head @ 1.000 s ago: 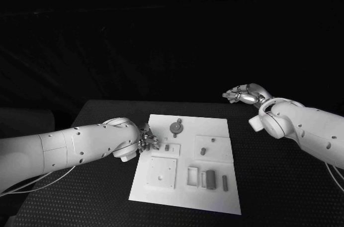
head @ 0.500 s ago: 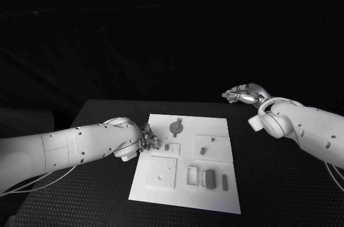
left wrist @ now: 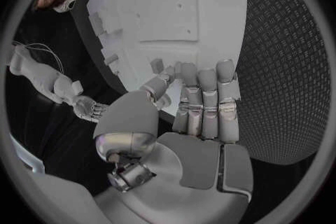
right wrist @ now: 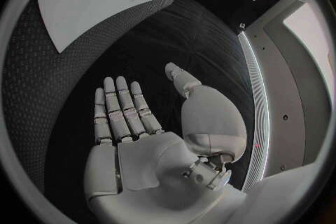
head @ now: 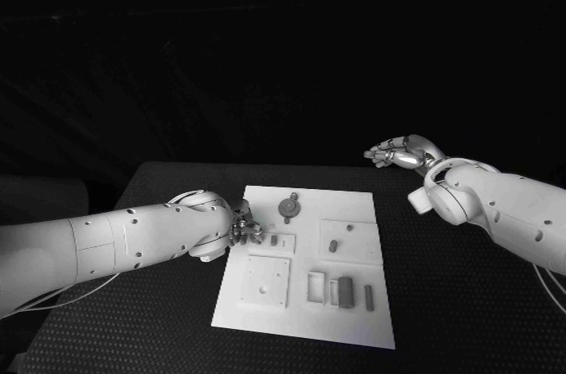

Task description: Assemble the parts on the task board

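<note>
Left hand (head: 244, 229): fingers together at task board (head: 354, 321) edge; grip undeterminable. Right hand (right wrist: 150, 140): fingers spread, empty, above surface (head: 460, 308).

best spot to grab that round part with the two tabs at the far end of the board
Judging from the head view, take the round part by its disc rim, from straight above: it lies flat on the task board, so its sides offer little. Pinch across the disc, clear of the two tabs. The open right hand is free.
</note>
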